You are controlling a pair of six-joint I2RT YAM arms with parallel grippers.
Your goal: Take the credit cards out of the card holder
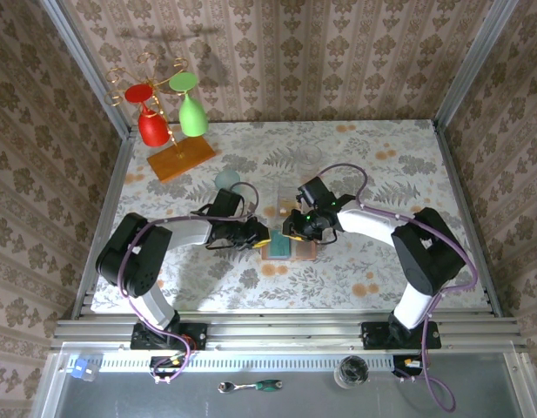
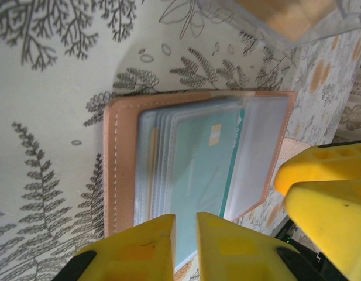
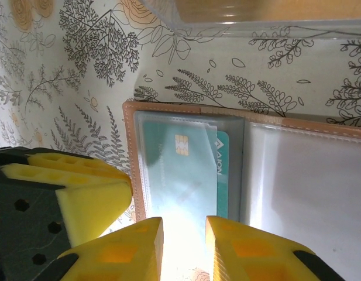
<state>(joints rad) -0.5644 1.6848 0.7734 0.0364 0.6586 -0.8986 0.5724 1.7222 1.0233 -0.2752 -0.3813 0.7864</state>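
Observation:
The card holder (image 1: pixel 282 247) lies open on the table between both arms. It has a brown stitched border (image 2: pixel 118 164) and clear pockets. A teal credit card (image 2: pixel 199 164) with a gold chip sits in the top pocket, and more card edges show stacked beside it. My left gripper (image 2: pixel 186 235) hovers over the card's lower edge, its yellow fingers nearly together with a thin slit between them; whether they pinch anything is unclear. My right gripper (image 3: pixel 184 241) stands over the same teal card (image 3: pixel 180 170) with a wider gap and nothing between its fingers. In the top view the two grippers (image 1: pixel 261 235) (image 1: pixel 294 230) meet at the holder.
A clear plastic box (image 3: pixel 256 12) with something tan inside stands just beyond the holder (image 2: pixel 285 17). A rack with a red and a green glass on an orange wooden base (image 1: pixel 181 161) stands at the back left. A pale round cup (image 1: pixel 226 181) sits near the left arm.

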